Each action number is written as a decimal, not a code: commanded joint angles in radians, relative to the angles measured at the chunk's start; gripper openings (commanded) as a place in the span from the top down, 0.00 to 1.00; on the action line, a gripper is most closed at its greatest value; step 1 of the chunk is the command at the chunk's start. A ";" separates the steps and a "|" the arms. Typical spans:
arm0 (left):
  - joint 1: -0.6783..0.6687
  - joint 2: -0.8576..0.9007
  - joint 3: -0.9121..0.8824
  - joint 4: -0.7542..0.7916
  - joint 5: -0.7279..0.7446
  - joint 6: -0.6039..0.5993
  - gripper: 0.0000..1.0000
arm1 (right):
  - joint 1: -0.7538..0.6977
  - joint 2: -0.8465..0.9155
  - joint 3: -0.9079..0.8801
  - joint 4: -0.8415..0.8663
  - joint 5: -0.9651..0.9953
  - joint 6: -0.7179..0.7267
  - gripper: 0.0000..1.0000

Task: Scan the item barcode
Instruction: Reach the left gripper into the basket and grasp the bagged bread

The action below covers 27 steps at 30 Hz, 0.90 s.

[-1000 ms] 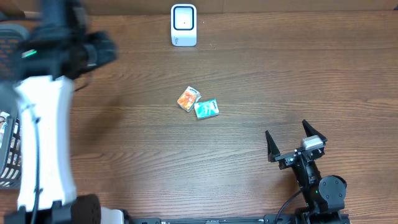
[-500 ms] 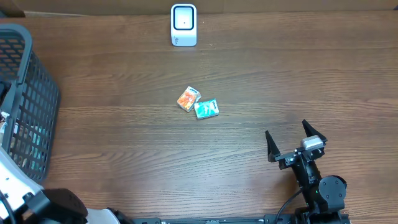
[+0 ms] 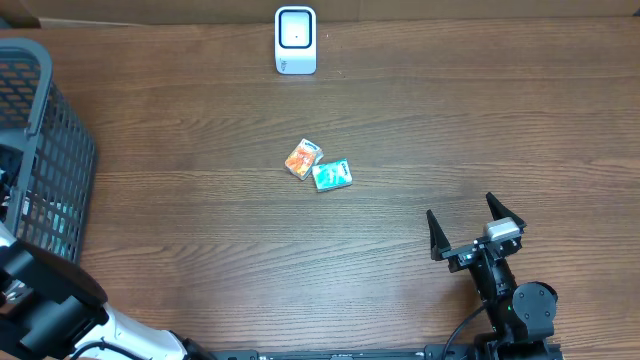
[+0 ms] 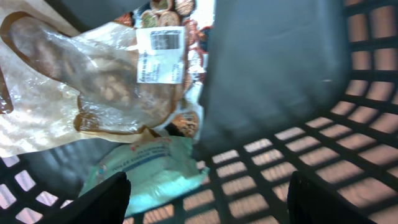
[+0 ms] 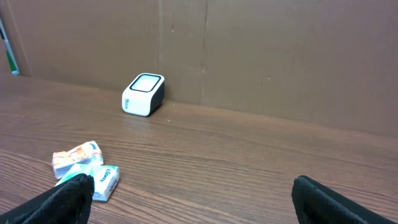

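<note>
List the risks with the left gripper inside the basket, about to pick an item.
1. The open left gripper hangs over the teal pouch and bare basket mesh; a fingertip may snag a slot.
2. The clear snack bag looks crinkly and loose; a pinch could slip or crumple its barcode label.

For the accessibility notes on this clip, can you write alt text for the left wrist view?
The left end effector, jaws open and empty, points into a dark slatted basket. Inside lie a clear bag of brown food with a white barcode label and, below it, a teal packet.
</note>
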State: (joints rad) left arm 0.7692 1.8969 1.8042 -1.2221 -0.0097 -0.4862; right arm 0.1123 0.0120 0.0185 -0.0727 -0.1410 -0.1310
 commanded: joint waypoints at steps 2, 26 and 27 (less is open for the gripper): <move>0.045 0.034 -0.006 -0.005 -0.088 0.030 0.28 | 0.005 -0.008 -0.010 0.003 0.008 -0.001 0.00; 0.095 0.358 -0.006 0.089 -0.226 0.195 0.13 | 0.005 -0.008 -0.010 0.004 0.008 -0.001 0.00; 0.095 0.369 -0.006 0.089 -0.226 0.195 0.15 | 0.005 -0.008 -0.010 0.004 0.008 -0.001 0.00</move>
State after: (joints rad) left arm 0.8654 2.1933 1.8034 -1.1286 -0.2111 -0.3103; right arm 0.1120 0.0120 0.0185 -0.0727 -0.1413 -0.1310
